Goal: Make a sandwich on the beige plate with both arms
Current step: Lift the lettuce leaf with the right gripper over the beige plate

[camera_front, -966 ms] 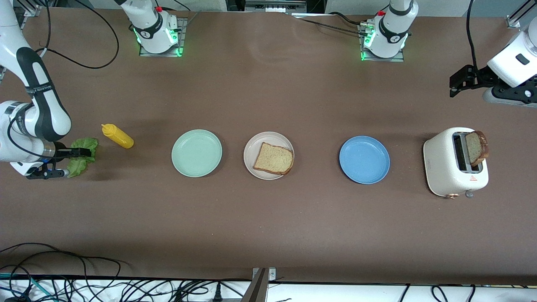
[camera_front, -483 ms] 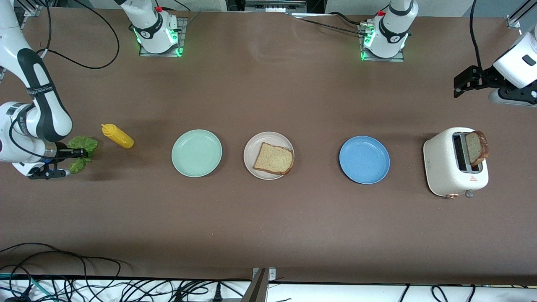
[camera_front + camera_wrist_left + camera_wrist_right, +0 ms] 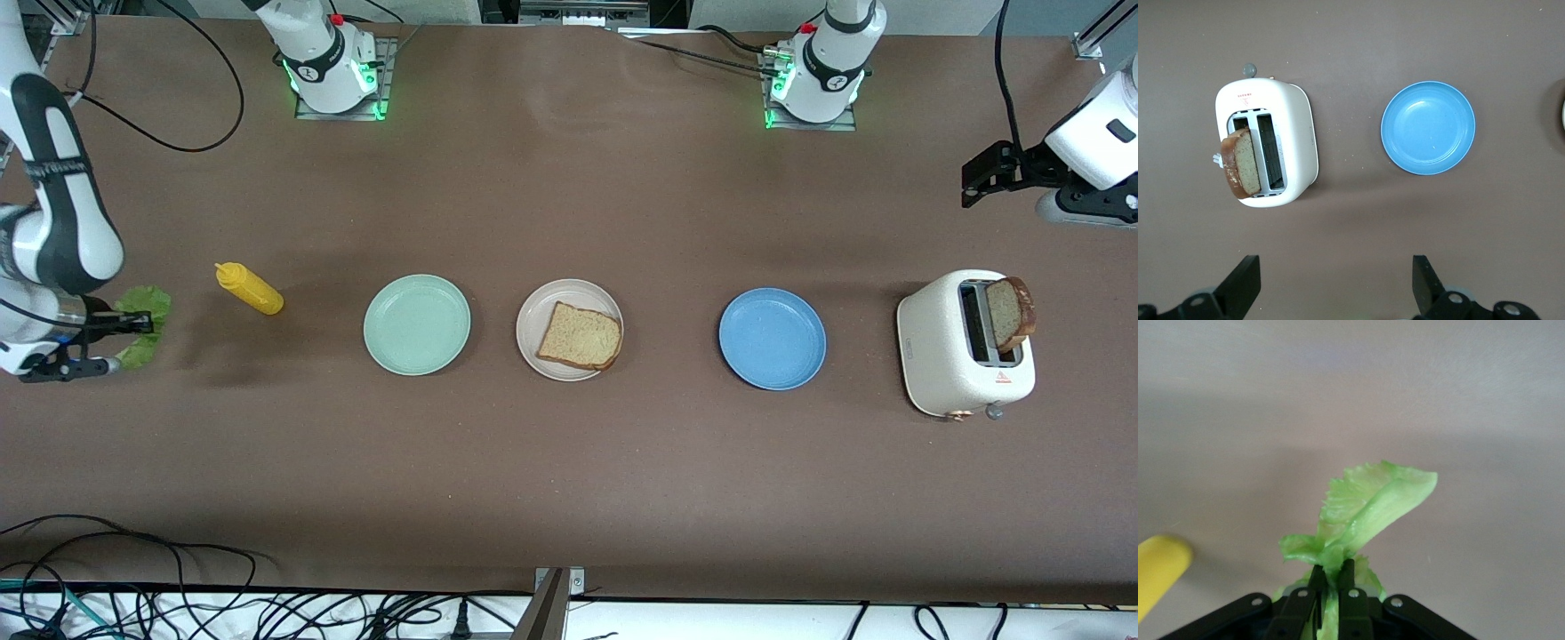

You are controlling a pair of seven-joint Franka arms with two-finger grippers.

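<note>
The beige plate (image 3: 547, 307) sits mid-table between two other plates, with one tan bread slice (image 3: 580, 336) on it. A second bread slice (image 3: 1013, 313) (image 3: 1241, 163) stands up out of the white toaster (image 3: 951, 356) (image 3: 1291, 147) toward the left arm's end. My right gripper (image 3: 142, 326) (image 3: 1331, 572) is shut on a ruffled green lettuce leaf (image 3: 142, 307) (image 3: 1365, 507), raised over the table at the right arm's end beside the mustard bottle. My left gripper (image 3: 969, 182) (image 3: 1336, 283) hangs open over bare table near the toaster, nothing between its fingers.
A yellow mustard bottle (image 3: 249, 288) (image 3: 1158, 570) lies beside the lettuce. A mint-green plate (image 3: 416, 324) and a blue plate (image 3: 772, 338) (image 3: 1428, 127) flank the beige one. Cables run along the table's near edge.
My right gripper closed on the lettuce leaf and lifted it, moving toward the right arm's end of the table. The left gripper shifted slightly, then held still.
</note>
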